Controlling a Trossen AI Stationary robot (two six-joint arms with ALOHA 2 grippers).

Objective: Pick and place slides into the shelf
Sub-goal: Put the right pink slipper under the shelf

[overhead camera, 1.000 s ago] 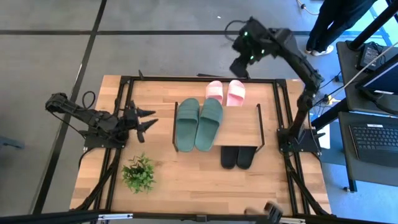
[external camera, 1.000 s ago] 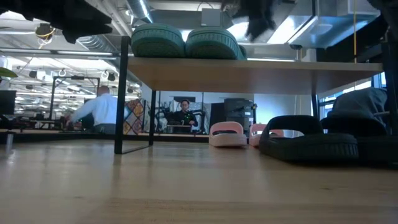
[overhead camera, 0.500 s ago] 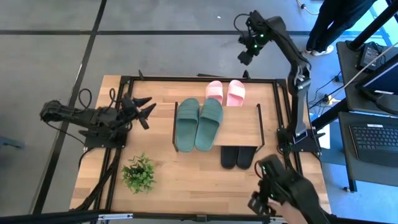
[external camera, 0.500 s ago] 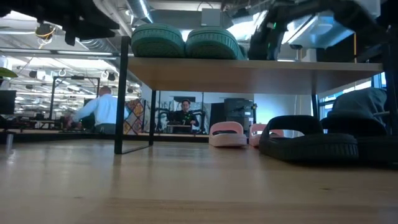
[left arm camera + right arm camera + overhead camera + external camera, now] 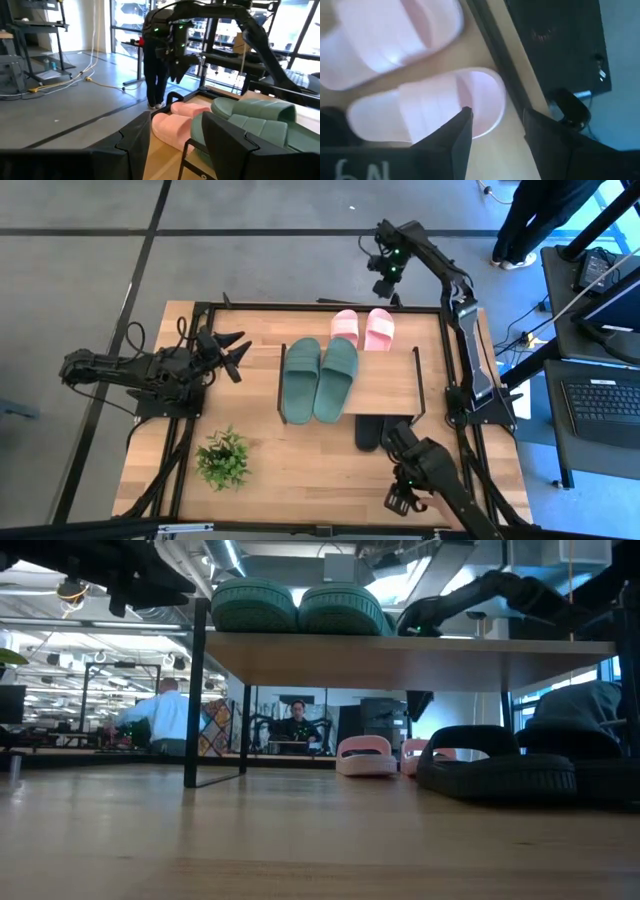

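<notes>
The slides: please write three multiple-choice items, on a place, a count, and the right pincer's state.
1. The green slides lie: A) on the shelf top; B) under the shelf; C) on the floor.
2. Pink slides in view: A) one; B) two; C) four.
3. The right pincer is: A) shut on a green slide; B) open and empty; C) shut on a pink slide.
1 A, they rest on its board; 2 B, one pair behind the shelf; 3 B, fingers apart, nothing between.

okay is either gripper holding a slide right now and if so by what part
No, nothing is held. The right gripper hangs open above the pink slides; the left gripper waits open beside the green slides.
</notes>
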